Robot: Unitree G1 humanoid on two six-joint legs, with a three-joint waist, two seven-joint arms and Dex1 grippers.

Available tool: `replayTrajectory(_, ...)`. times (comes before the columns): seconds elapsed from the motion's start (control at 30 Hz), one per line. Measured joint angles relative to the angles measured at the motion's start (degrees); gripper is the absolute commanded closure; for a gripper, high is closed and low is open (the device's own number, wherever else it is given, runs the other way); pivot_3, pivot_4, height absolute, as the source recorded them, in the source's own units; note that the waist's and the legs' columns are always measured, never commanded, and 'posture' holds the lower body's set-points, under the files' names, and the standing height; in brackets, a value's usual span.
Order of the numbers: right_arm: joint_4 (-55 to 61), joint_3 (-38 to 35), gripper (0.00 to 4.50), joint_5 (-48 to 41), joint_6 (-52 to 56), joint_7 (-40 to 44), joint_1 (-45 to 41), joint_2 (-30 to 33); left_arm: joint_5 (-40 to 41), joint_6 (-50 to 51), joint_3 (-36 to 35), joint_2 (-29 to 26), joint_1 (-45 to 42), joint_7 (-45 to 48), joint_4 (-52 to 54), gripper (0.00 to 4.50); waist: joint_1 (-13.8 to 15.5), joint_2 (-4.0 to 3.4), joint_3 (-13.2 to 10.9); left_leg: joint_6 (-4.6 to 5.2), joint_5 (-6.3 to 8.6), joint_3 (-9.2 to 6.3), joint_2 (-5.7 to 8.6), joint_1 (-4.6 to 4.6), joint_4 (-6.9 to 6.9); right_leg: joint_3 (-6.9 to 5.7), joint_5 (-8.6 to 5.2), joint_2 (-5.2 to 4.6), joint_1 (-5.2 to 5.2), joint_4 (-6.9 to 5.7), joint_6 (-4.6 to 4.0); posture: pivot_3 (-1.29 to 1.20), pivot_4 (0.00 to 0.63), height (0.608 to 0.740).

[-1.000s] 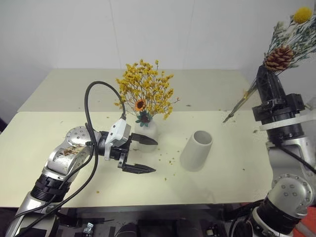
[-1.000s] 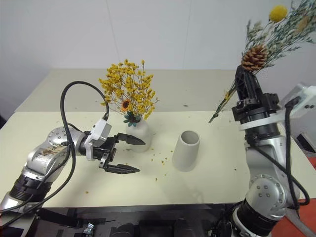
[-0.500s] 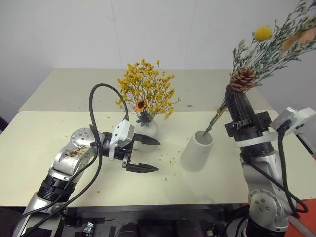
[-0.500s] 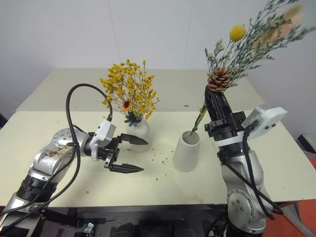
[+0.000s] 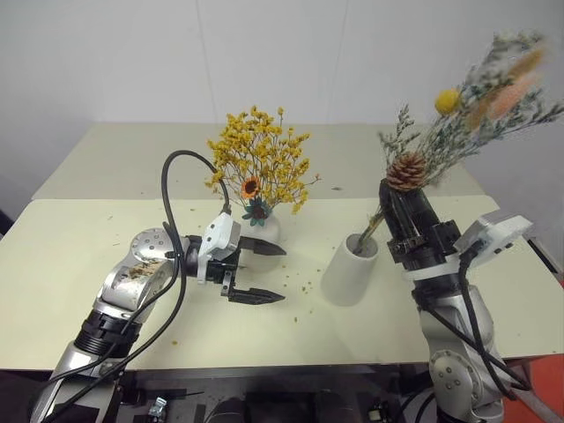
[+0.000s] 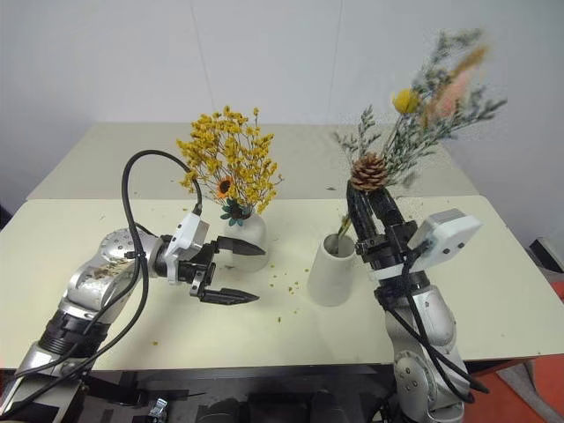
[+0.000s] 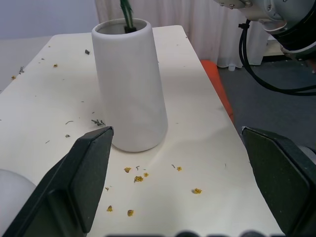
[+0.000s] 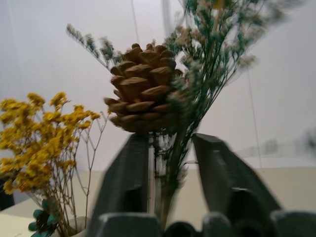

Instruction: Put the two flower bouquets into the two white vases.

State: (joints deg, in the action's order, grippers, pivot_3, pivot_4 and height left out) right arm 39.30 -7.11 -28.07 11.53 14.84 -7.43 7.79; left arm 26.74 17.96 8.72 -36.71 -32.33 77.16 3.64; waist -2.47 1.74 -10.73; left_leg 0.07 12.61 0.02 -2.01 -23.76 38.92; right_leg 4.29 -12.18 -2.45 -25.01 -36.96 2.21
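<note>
The yellow bouquet [image 5: 260, 163] with its small sunflower stands in the bottle-shaped white vase [image 5: 264, 231]. Beside that vase my left gripper [image 5: 280, 275] is open and empty, pointing toward the cylinder vase [image 5: 351, 269]. The grey-green bouquet [image 5: 458, 115], with its pine cone [image 5: 405, 172] and yellow ball, has its stems down in the cylinder vase's mouth [image 7: 126, 12]. My right gripper [image 6: 368, 198] points upward beside that vase. Its fingers [image 8: 217, 168] stand apart, and the stems [image 8: 170, 168] run loosely between them under the cone [image 8: 143, 89].
Yellow petal crumbs [image 7: 136, 177] lie scattered on the cream table [image 5: 88, 291] around both vases. A second table [image 5: 132, 150] adjoins it at the back, against a white wall. The table's right edge drops to a grey floor with an orange object [image 7: 217, 84].
My right arm has come down and to the left with the grey-green bouquet, lowering its stems into the cylinder vase. Its fingers have parted. The left arm has moved slightly to the right.
</note>
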Motion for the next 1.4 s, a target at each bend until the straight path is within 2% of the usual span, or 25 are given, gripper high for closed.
replayTrajectory(0.17, 0.01, 1.33, 0.01, 0.93, -1.20, 1.03, 1.99, 0.59, -0.90, -1.86, -0.08, 0.13, -1.73, 0.23, -2.42, 0.00, 0.01, 0.00, 0.00, 0.00, 0.00, 0.00, 0.00, 0.00, 0.00, 0.00, -0.01, 0.00, 0.00, 0.01, 0.01, 0.00, 0.150, 0.740)
replayTrajectory(0.37, 0.25, 2.33, 0.01, 3.27, -1.44, 2.47, 5.72, 3.37, -1.91, -3.08, -0.22, 0.57, -3.18, 0.34, -4.56, 0.00, 0.04, 0.01, 0.01, 0.00, 0.00, 0.00, 0.01, 0.00, 0.00, 0.00, -0.08, 0.00, 0.01, 0.00, 0.13, 0.00, 0.150, 0.740)
replayTrajectory(0.77, 1.28, 0.62, 0.01, 4.26, -2.57, 2.78, 7.89, 5.86, -1.97, -3.25, -0.34, 1.75, -3.32, 0.33, -5.31, 0.00, 0.07, 0.01, 0.01, 0.00, 0.00, 0.00, 0.01, 0.00, 0.00, 0.00, -0.11, 0.00, 0.01, 0.01, 0.17, 0.00, 0.150, 0.740)
replayTrajectory(0.9, 3.10, -4.60, 0.01, 0.24, -2.69, 2.02, 7.89, 6.55, -1.17, -3.31, -1.17, 2.04, -3.31, 0.77, -5.33, 0.00, 0.13, 0.01, 0.01, 0.00, 0.00, 0.00, 0.00, 0.00, 0.00, 0.00, -0.11, -0.01, 0.02, 0.01, 0.18, 0.00, 0.150, 0.740)
replayTrajectory(1.2, 3.78, -18.84, 0.01, -13.31, -2.39, 0.67, 3.25, 14.93, 5.53, -2.53, -6.67, 2.02, -3.87, 3.54, -6.18, 0.00, 0.10, 0.02, 0.01, 0.00, 0.00, -0.01, 0.00, 0.04, 0.00, 0.00, -0.12, 0.00, 0.08, 0.03, 0.17, 0.00, 0.150, 0.740)
replayTrajectory(1.33, 1.63, -26.62, 0.01, -18.24, -2.40, 1.34, 3.24, 19.41, 11.67, 1.52, -12.65, -2.22, -6.19, 7.63, -10.10, 0.00, -0.09, 0.02, 0.01, 0.00, 0.00, 0.00, 0.00, 0.08, -0.04, 0.00, -0.13, 0.00, 0.09, 0.06, 0.18, 0.00, 0.150, 0.740)
replayTrajectory(1.4, 0.53, -31.77, 0.01, -20.58, -2.44, 4.54, 6.57, 22.77, 14.76, 4.03, -16.39, -5.37, -6.27, 9.63, -10.78, 0.00, 0.01, 0.02, 0.01, 0.00, 0.00, -0.01, -0.01, 0.09, -0.11, -0.02, -0.16, 0.00, 0.10, 0.08, 0.15, 0.00, 0.150, 0.740)
